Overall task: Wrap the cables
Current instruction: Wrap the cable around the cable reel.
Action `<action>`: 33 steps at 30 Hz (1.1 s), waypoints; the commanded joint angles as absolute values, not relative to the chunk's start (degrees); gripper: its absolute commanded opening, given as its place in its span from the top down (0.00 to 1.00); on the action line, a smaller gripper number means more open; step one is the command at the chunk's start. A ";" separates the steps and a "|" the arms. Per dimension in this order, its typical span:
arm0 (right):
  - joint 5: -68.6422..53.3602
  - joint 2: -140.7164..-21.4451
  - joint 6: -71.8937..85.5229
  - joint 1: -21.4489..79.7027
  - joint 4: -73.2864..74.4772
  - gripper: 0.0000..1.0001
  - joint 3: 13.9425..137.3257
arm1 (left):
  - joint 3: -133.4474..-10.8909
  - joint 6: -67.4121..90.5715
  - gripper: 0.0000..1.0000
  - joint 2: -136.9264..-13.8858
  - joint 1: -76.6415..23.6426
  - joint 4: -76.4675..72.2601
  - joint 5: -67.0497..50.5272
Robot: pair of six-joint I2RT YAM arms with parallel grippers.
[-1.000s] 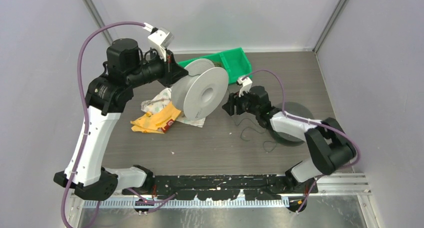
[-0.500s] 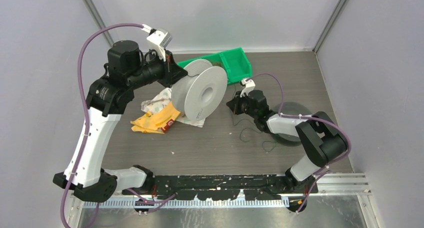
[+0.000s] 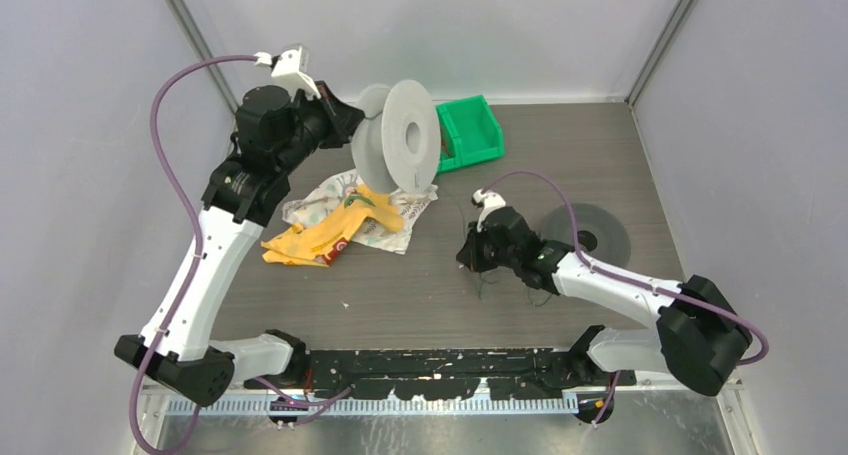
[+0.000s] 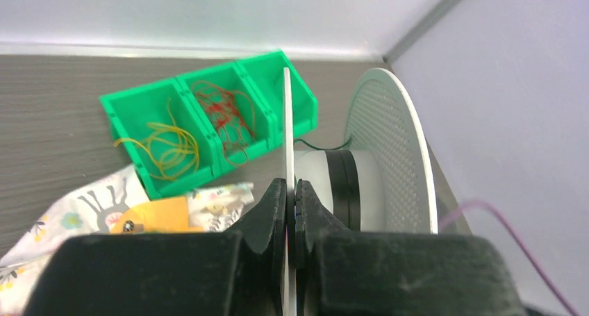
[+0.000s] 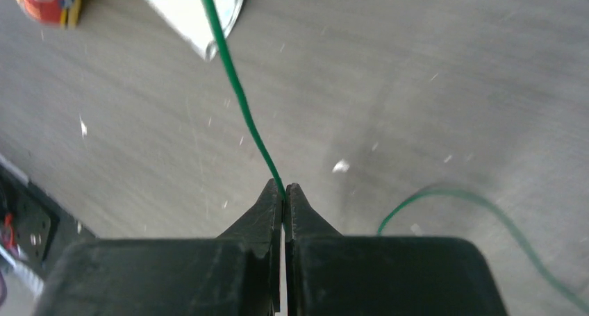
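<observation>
A grey spool (image 3: 400, 140) hangs in the air at the back of the table, my left gripper (image 3: 352, 125) shut on one flange. In the left wrist view the jaws (image 4: 292, 185) pinch that thin flange (image 4: 287, 121), and a black band is around the hub (image 4: 344, 191). A thin dark green cable (image 5: 236, 87) runs taut from the spool down to my right gripper (image 5: 284, 187), which is shut on it low over the table (image 3: 470, 258). The cable's loose end (image 3: 540, 297) curls beside the right arm. Yellow cables (image 4: 163, 146) and reddish cables (image 4: 226, 118) lie in a green bin (image 4: 299, 97).
The green bin (image 3: 488, 145) stands at the back, just right of the spool. A patterned cloth with yellow packets (image 3: 340, 225) lies left of centre. Another grey spool (image 3: 590, 233) lies flat behind the right forearm. Walls close in on three sides.
My left arm has moved the spool back, turning it. The right gripper has shut on the green cable and drawn it toward the near edge.
</observation>
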State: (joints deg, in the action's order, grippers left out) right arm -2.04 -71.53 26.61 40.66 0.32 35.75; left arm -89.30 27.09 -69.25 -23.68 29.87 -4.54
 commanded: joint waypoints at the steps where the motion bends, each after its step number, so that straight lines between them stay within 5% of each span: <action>1: 1.36 -67.99 28.75 48.69 11.79 0.99 38.33 | -88.32 33.11 1.00 -69.28 -23.12 14.87 8.18; 14: 8.37 -63.65 25.62 70.41 28.36 0.99 53.67 | -82.24 28.92 1.00 -74.04 -23.69 12.35 15.93; 22: 10.39 -61.76 15.19 70.68 36.97 0.99 68.77 | -81.28 16.83 1.00 -76.97 -32.09 16.96 19.26; 33: 12.64 -64.24 4.88 66.08 34.47 1.00 77.18 | -76.75 14.31 1.00 -77.08 -38.75 17.21 8.53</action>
State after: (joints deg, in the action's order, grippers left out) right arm 11.42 -64.18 9.21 69.14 36.62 75.48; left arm -77.28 16.05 -79.07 -37.69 21.47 13.78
